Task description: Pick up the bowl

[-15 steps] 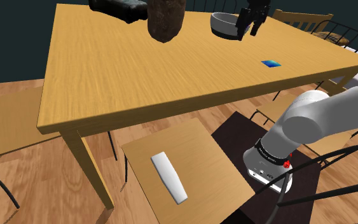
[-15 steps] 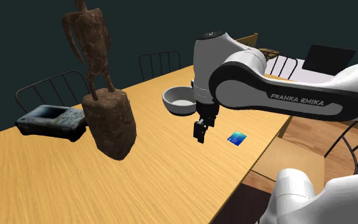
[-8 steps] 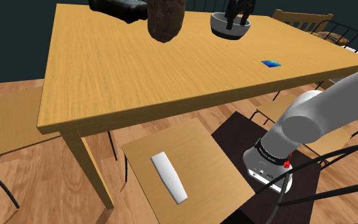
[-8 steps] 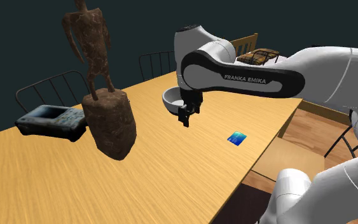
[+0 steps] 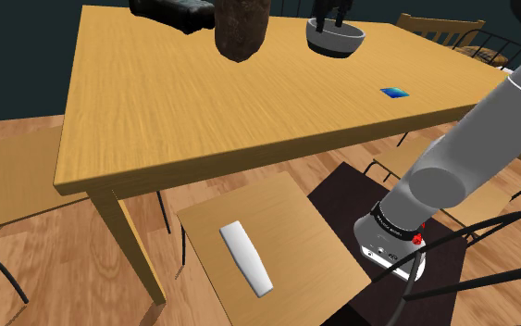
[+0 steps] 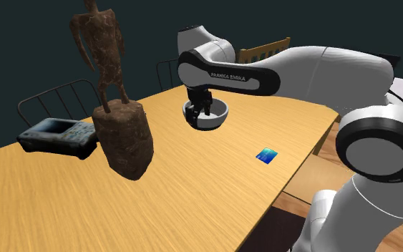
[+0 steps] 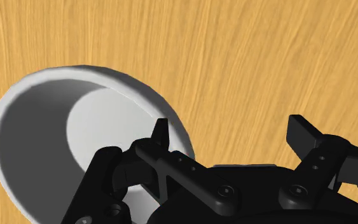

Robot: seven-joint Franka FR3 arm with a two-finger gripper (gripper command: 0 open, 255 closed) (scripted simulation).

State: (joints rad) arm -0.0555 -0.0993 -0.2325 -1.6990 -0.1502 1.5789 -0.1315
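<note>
One bowl (image 7: pixel 37 127) | rim part-hidden behind pincer (image 7: pixel 231 132) | spread apart, straddling rim, clasping nothing

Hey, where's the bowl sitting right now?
In the shoulder view the bowl sits near the far edge of the wooden table, right of the brown statue base and beyond the blue card, the open gripper straddling its rim.

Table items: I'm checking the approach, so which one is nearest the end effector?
The pale bowl: the end effector hangs at its rim, while the brown statue, dark device and blue card sit apart.
</note>
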